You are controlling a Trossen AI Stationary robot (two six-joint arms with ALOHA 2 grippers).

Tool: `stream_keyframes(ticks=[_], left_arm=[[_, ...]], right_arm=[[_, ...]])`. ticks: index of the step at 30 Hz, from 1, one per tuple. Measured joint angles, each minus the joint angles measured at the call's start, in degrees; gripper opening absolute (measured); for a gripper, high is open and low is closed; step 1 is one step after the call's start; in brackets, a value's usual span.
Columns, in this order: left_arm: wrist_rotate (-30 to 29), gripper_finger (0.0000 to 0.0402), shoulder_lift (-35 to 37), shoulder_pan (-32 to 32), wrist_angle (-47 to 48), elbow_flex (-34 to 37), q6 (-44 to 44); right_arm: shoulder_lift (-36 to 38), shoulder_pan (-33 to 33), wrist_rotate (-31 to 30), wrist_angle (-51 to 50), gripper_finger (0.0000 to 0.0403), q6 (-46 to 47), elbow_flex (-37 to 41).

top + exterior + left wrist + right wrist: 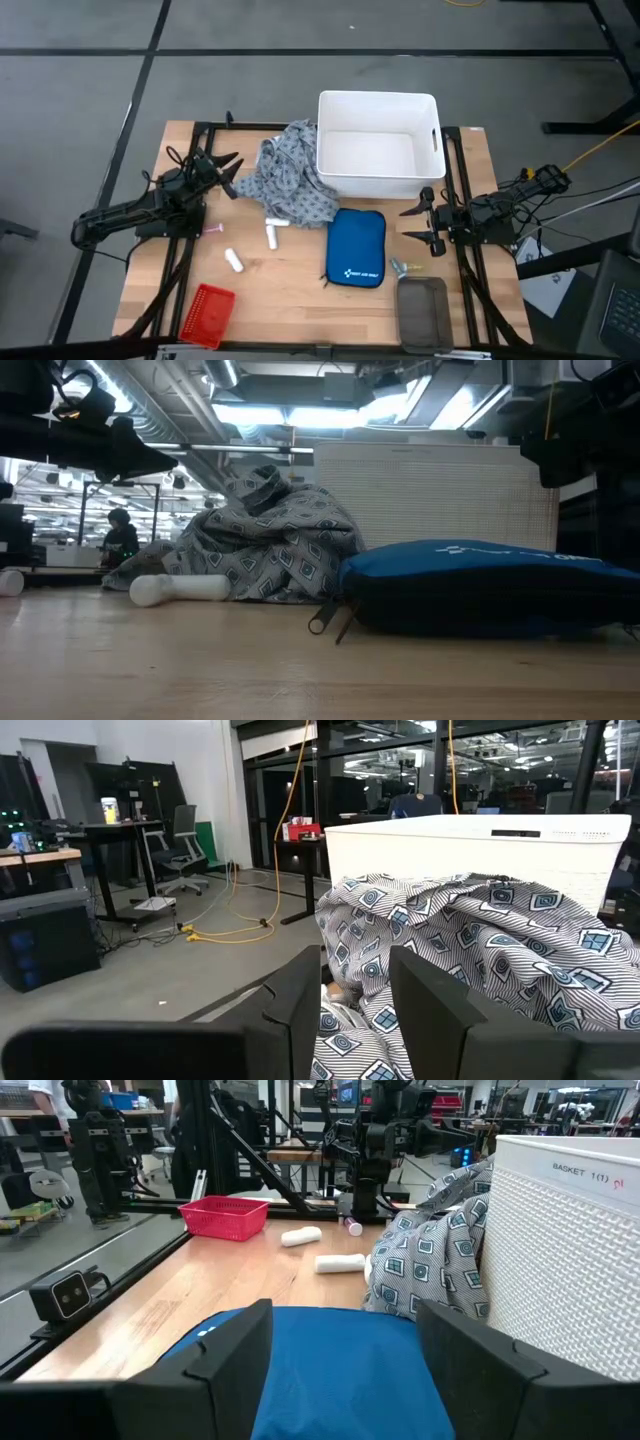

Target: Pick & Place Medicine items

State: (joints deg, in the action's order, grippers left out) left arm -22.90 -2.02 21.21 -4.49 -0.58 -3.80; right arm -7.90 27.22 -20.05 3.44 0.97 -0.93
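Three white medicine rolls lie on the table: one [276,222] beside the grey cloth's near edge, one [270,238] just below it, and one [234,261] nearer the front. A tiny pink bit [213,229] lies to their left. The low view shows a roll [180,588] lying on its side, and the right wrist view shows two rolls [341,1263]. My left gripper [232,176] is open and hovers at the left edge of the grey patterned cloth [290,180]; its fingers [300,1005] point at the cloth [480,950]. My right gripper [425,222] is open, just right of the blue pouch [356,248].
A white basket [378,145] stands at the far middle, with the cloth bunched against its left wall. A red basket [207,312] sits at the near left and a grey tray [423,310] at the near right. A small yellowish item [400,267] lies beside the pouch.
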Motion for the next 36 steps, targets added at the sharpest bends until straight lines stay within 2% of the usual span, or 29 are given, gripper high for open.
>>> stream_keyframes(ticks=[17, 24, 36], left_arm=[[0.0, 0.012, 0.0, 0.0, 0.0, 0.0, 0.0], [0.0, 0.012, 0.0, 0.0, 0.0, 0.0, 0.0], [0.0, 0.012, 0.0, 0.0, 0.0, 0.0, 0.0]], right_arm=[[0.0, 0.0, 0.0, 0.0, 0.0249, 0.0, 0.0], [0.0, -0.1, -0.9, 0.0, 0.0249, -9.0, 0.0], [0.0, -0.1, -1.3, 2.7, 0.0249, -9.1, 0.0]])
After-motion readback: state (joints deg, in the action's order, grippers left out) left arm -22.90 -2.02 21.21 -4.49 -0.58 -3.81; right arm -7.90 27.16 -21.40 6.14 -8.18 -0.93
